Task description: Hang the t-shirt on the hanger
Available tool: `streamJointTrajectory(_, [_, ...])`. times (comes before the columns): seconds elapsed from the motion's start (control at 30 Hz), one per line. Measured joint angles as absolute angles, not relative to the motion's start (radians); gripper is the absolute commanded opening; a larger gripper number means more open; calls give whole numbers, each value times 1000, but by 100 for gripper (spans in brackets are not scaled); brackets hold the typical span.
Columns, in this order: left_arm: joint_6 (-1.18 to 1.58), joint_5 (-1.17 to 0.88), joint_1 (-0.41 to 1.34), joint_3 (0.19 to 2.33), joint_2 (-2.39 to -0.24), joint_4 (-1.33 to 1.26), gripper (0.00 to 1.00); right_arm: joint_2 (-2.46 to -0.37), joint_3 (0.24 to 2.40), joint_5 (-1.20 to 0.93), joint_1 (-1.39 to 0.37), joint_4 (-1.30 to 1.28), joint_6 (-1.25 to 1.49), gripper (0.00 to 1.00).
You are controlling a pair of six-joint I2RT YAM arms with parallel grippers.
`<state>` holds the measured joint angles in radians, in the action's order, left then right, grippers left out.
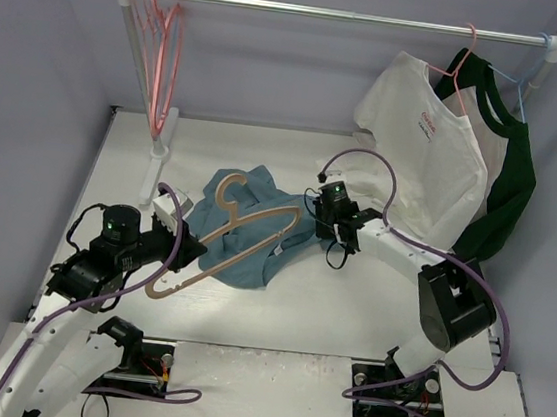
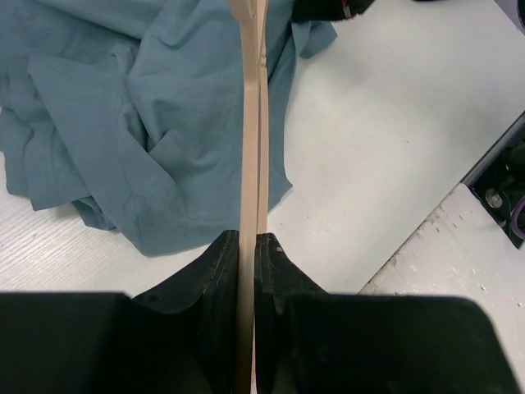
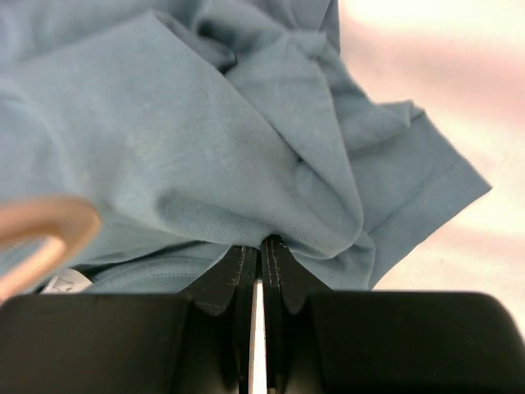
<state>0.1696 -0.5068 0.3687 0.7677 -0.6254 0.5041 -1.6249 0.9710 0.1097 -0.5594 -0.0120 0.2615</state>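
Grips hanger [image 2: 250, 123] in left pincer [image 2: 248, 240], clamps t-shirt [image 3: 205, 148] edge tight in right pincer [image 3: 261, 245]; cannot read red print [image 1: 428, 120] on white shirt [image 1: 438, 181].

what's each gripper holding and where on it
The left gripper holds the hanger by one arm. The right gripper pinches the edge of the t-shirt's neck opening near the collar tag.

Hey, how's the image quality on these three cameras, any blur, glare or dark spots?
Right wrist view: the hanger at the left edge is blurred, the t-shirt sharp, the table washed out pinkish. Left wrist view: sharp, though the left end effector is near-black. Top view: even light, soft shadows.
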Motion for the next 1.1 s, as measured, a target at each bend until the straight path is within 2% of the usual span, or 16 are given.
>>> streamJointTrajectory(0.57, [173, -539, 421, 768, -655, 509, 0, -1646, 1138, -44, -530, -114, 229, 3])
streamJointTrajectory(1.1, [157, -357, 565, 768, -768, 456, 0, -1648, 1213, -116, -530, -205, 207, 4])
